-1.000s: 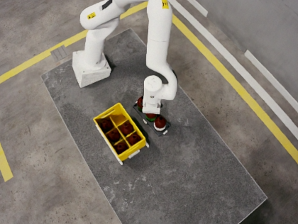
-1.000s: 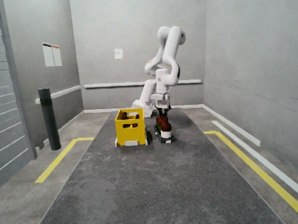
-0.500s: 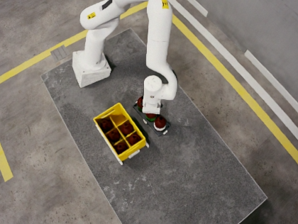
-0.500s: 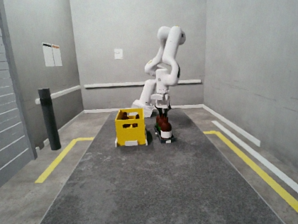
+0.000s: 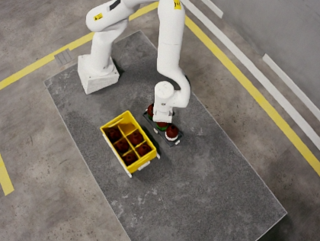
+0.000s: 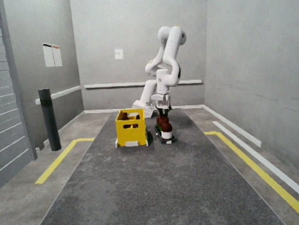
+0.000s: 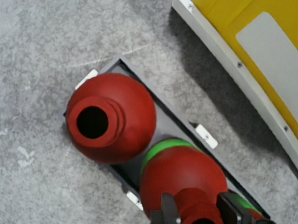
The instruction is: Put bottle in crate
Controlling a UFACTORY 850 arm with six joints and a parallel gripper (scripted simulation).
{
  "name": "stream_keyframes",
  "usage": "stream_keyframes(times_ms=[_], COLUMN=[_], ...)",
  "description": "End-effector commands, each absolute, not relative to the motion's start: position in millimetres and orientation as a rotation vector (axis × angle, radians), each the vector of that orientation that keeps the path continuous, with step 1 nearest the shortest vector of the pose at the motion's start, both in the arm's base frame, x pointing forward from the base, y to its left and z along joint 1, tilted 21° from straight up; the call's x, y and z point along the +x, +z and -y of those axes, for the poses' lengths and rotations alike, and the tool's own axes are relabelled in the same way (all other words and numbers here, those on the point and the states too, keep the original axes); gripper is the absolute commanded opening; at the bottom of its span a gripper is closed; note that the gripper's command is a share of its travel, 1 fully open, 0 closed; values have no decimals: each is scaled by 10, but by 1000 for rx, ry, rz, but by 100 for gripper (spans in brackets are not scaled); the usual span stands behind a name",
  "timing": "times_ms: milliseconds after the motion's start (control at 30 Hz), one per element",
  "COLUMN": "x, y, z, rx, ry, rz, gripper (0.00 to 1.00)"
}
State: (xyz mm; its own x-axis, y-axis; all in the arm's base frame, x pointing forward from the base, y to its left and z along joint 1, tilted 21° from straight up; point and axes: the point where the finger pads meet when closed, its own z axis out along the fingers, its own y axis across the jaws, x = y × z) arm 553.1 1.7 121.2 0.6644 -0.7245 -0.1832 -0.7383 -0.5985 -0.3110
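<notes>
A yellow crate (image 5: 122, 160) (image 6: 130, 132) holds several dark red bottles; its far corner slot (image 5: 128, 128) is empty. To its right lies a dark tray (image 5: 151, 120) (image 6: 166, 141) (image 7: 174, 124) with three red bottles standing in a row. My gripper (image 5: 163, 123) (image 6: 163, 110) (image 7: 193, 213) reaches straight down over the middle one. It is shut on the neck of this green-labelled bottle (image 5: 162, 126) (image 7: 181, 171), which still stands in the tray. A white-labelled bottle (image 5: 172, 132) (image 6: 166, 129) (image 7: 111, 119) stands at the tray's near end. The third bottle (image 5: 151, 110) is partly hidden behind my wrist.
The crate and tray stand close together on a grey mat (image 5: 198, 183) (image 6: 160, 185). The robot's base (image 5: 97, 74) is at the mat's far end. A dark bollard (image 6: 49, 119) stands off the mat to the left.
</notes>
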Motion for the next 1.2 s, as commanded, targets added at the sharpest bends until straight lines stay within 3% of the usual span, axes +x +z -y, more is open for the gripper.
stream_keyframes(times_ms=[0, 1167], x=[5538, 5520], y=[1220, 1372], z=[-14, 39], rx=[-2522, -2522], ry=[51, 51], rz=[-1154, -1154], gripper=[0, 0])
